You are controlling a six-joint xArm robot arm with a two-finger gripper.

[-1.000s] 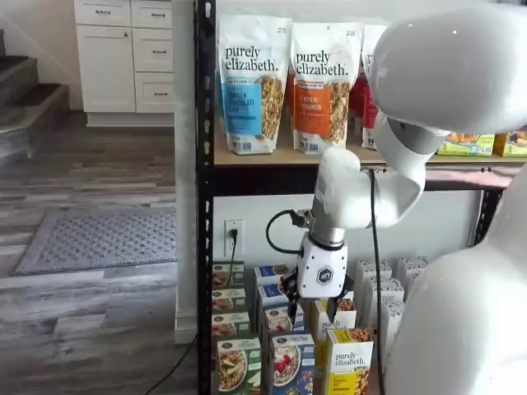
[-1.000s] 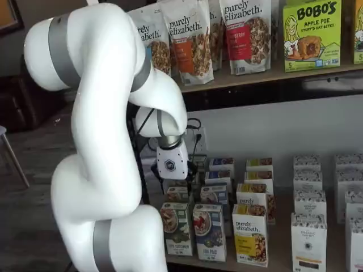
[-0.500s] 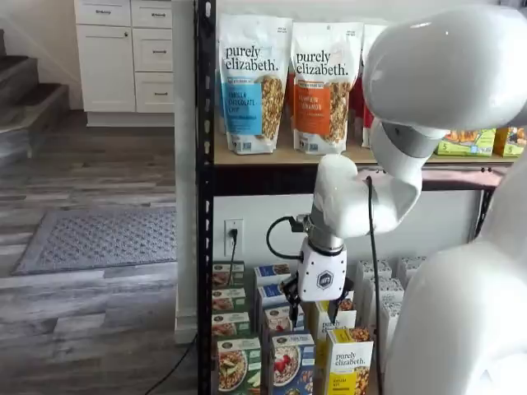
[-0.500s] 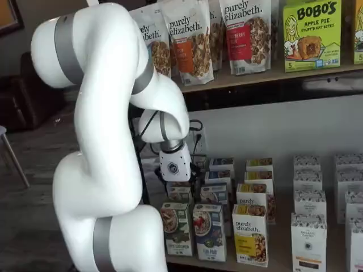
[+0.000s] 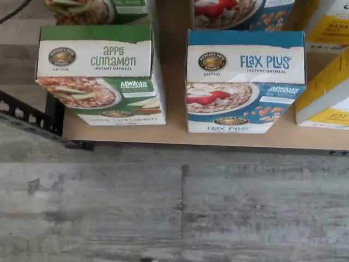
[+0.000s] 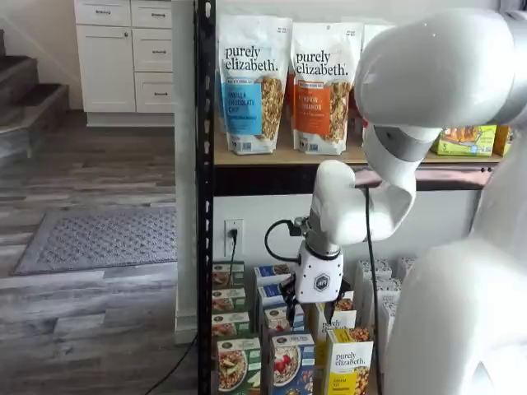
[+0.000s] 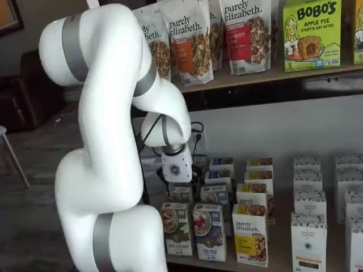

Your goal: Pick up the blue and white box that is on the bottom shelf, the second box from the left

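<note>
The blue and white box (image 5: 245,82), marked "Flax Plus", stands upright at the front edge of the bottom shelf (image 5: 174,134), with more blue boxes in a row behind it. Both shelf views show it (image 6: 292,364) (image 7: 209,231) between a green box and a yellow one. My gripper (image 6: 315,309) hangs over the rows a little behind and above it, white body pointing down. Its black fingers stand apart and hold nothing. In a shelf view the gripper (image 7: 177,186) shows mostly as its white body above the boxes.
A green "Apple Cinnamon" box (image 5: 98,76) stands beside the blue one, and a yellow "purely elizabeth" box (image 7: 250,233) on its other side. White boxes (image 7: 309,241) fill the shelf further along. The rack's black post (image 6: 203,206) and tall granola bags (image 6: 254,82) are above. Grey floor (image 5: 180,207) lies before the shelf.
The gripper has sunk slightly toward the boxes and the arm's upper links have shifted a little. The fingers stay apart.
</note>
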